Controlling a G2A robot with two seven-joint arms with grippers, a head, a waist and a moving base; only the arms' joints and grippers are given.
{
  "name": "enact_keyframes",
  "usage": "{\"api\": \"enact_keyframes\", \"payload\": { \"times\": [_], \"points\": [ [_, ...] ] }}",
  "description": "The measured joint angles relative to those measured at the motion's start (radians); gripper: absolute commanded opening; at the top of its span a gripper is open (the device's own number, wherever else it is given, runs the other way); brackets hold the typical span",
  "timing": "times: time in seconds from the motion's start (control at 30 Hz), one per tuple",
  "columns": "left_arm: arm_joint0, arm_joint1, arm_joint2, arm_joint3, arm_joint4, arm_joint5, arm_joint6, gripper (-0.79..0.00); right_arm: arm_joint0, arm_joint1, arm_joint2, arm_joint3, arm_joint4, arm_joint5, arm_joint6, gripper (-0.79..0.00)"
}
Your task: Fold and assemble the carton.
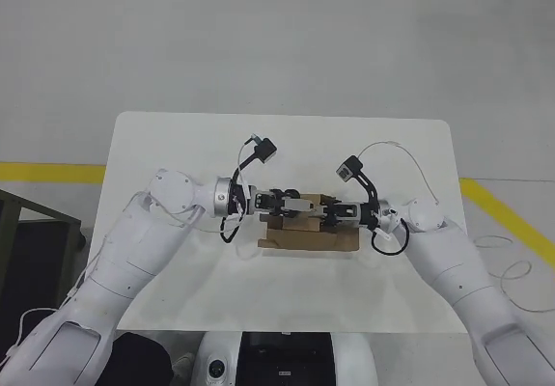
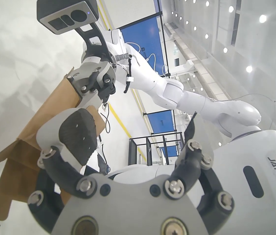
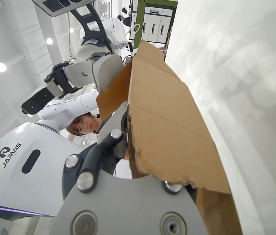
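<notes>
A brown cardboard carton, partly folded with flaps loose, lies at the middle of the white table. My left gripper is at its left end and stands open; in the left wrist view its black-padded finger lies against the carton, and the other finger is spread far off. My right gripper is at the carton's right end, shut on a carton wall; one of its fingers shows beside the wall, the other is hidden behind the cardboard.
Bare white tabletop surrounds the carton on all sides. A dark green-framed rack stands on the floor left of the table. Yellow floor tape runs past the table's right side.
</notes>
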Motion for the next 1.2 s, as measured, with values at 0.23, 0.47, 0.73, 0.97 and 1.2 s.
{"api": "enact_keyframes", "payload": {
  "times": [0.23,0.47,0.73,0.97,1.2],
  "points": [
    [-0.001,-0.001,-0.010,0.014,-0.033,0.008,0.009,0.000,0.002,-0.002,0.000,0.007,0.002,0.000,0.000,-0.785],
    [0.051,0.018,-0.104,0.043,-0.133,0.012,-0.004,0.000,0.001,0.002,0.012,0.004,0.003,-0.005,-0.005,-0.785],
    [0.130,0.036,-0.181,0.047,-0.222,0.061,-0.031,0.000,-0.005,0.007,0.026,-0.017,0.007,-0.002,-0.002,-0.785],
    [0.123,0.036,-0.186,0.071,-0.226,0.065,-0.015,0.000,-0.018,0.007,0.018,-0.055,0.005,0.002,0.002,-0.785],
    [0.100,0.030,-0.164,0.093,-0.183,0.042,0.025,0.000,-0.028,0.003,0.002,-0.077,0.010,0.013,0.013,-0.785]
  ]
}}
